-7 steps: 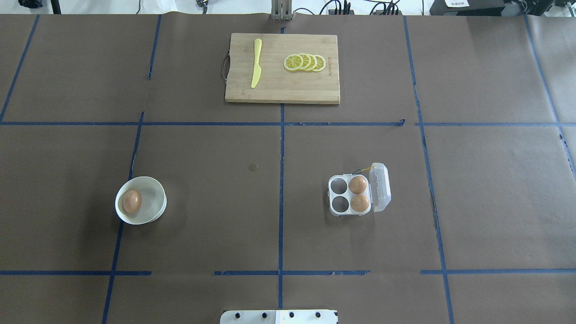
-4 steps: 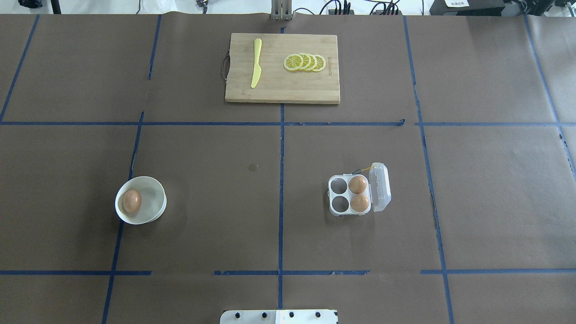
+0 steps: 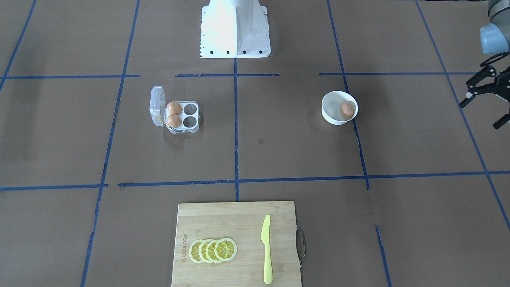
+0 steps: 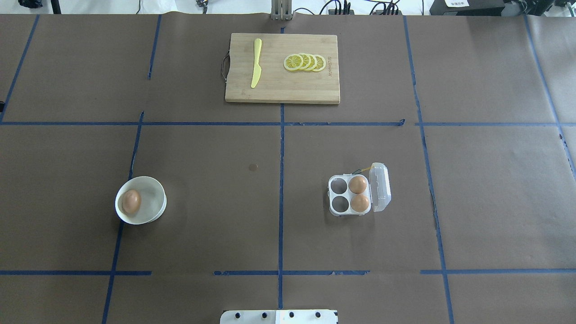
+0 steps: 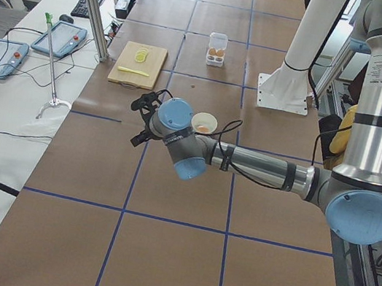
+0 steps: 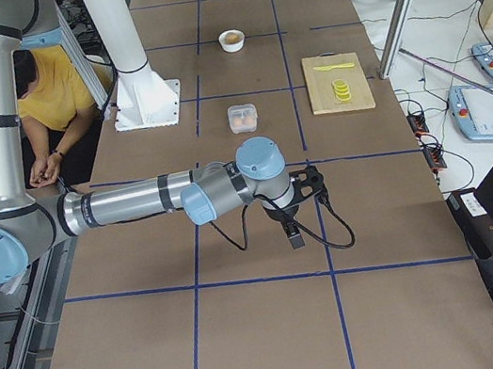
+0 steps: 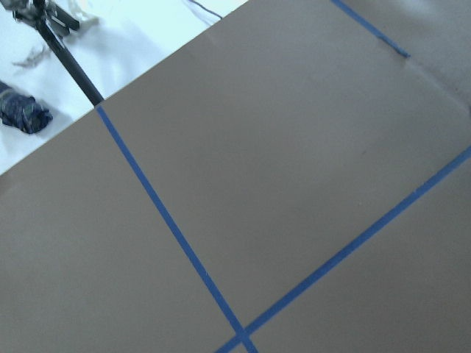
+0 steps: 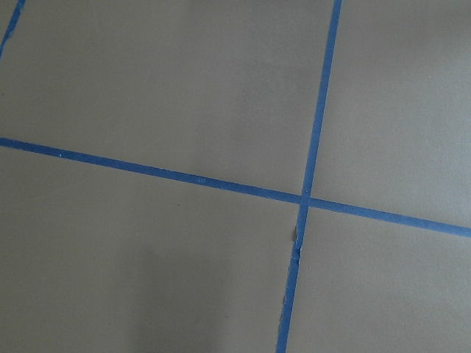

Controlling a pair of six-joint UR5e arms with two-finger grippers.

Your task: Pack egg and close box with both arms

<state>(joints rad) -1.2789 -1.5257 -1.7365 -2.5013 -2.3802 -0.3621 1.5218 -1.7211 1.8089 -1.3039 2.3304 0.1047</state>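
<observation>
The clear box (image 4: 338, 204) lies right of centre with its lid (image 4: 380, 186) open to the right. Two eggs (image 4: 358, 185) fill its right-hand cells; the two left-hand cells are empty. A third egg (image 4: 131, 201) lies in a white bowl (image 4: 152, 198) at the left. My left gripper (image 3: 478, 116) is open and empty, far out beyond the bowl (image 3: 330, 108). My right gripper (image 6: 313, 184) shows only in the exterior right view, well away from the box (image 6: 242, 116); it is open. Both wrist views show brown paper and blue tape, the left one also a white surface with dark things beyond the table's edge.
A wooden cutting board (image 4: 282, 85) with a yellow knife (image 4: 256, 63) and lemon slices (image 4: 305, 62) lies at the far middle. The white base block (image 4: 279, 317) is at the near edge. Blue tape lines cross the brown table cover.
A small dark tip has come into the overhead view's left edge. The eggs, bowl and box have not moved.
</observation>
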